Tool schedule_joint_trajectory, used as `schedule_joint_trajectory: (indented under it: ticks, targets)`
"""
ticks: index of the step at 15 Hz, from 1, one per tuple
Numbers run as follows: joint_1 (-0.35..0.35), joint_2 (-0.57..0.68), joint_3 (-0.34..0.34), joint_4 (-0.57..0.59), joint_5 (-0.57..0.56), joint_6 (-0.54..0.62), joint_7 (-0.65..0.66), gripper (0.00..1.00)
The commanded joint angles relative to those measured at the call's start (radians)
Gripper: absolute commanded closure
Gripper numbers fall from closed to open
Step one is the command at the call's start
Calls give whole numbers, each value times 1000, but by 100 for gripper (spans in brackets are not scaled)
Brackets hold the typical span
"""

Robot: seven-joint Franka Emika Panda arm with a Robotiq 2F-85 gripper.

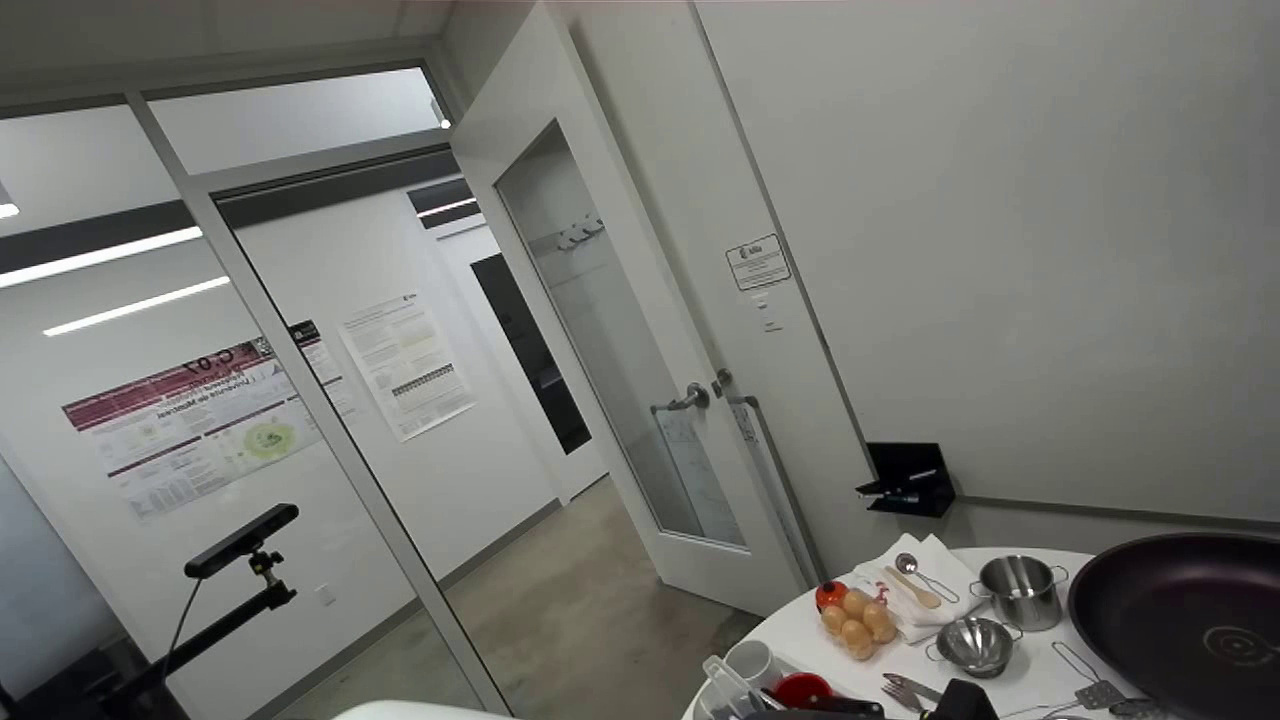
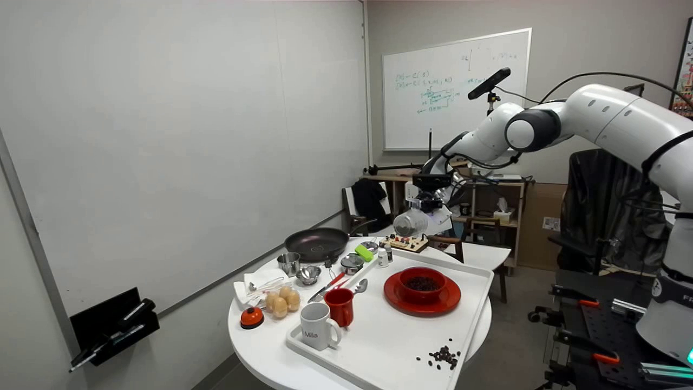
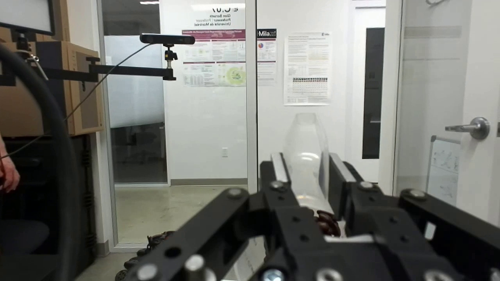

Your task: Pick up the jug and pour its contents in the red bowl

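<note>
room above red bowl (image 2: pixel 423 297), mugs (image 2: pixel 315 327) blocking corner of tray (image 2: pixel 381 346)

In the wrist view my pincer (image 3: pixel 308 168) hides part of the jug (image 3: pixel 306 154), a cable (image 3: pixel 68 156) is blurred, and the left edge crops a person (image 3: pixel 8 174). In an exterior view the right edge trims the big pan (image 1: pixel 1170 620); I cannot read the whiteboard writing (image 2: pixel 425 84).

One jug (image 2: pixel 410 223) is hanging in the air. One red bowl (image 2: pixel 423 296) is sitting on one red plate (image 2: pixel 422 310). Two mugs (image 2: pixel 314 323) are standing, one white and one red. At least four brown eggs (image 2: pixel 280 307) are lying together. Two little bottles (image 2: pixel 383 258) are standing. One big black frying pan (image 2: pixel 316 245) and one white tray (image 2: pixel 379 346) are resting. Too many dark beans (image 2: pixel 445 355) to count are lying about.
</note>
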Motion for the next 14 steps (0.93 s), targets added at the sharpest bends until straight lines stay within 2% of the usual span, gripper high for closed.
schedule_joint_trajectory:
  ticks: [1, 8, 14]
  targets:
    - [-27, 47, 16, 63, 49, -62, 56, 93]
    - [-51, 85, 30, 92, 107, -130, 104, 93]
    - [-42, 88, 21, 96, 114, -119, 116, 93]
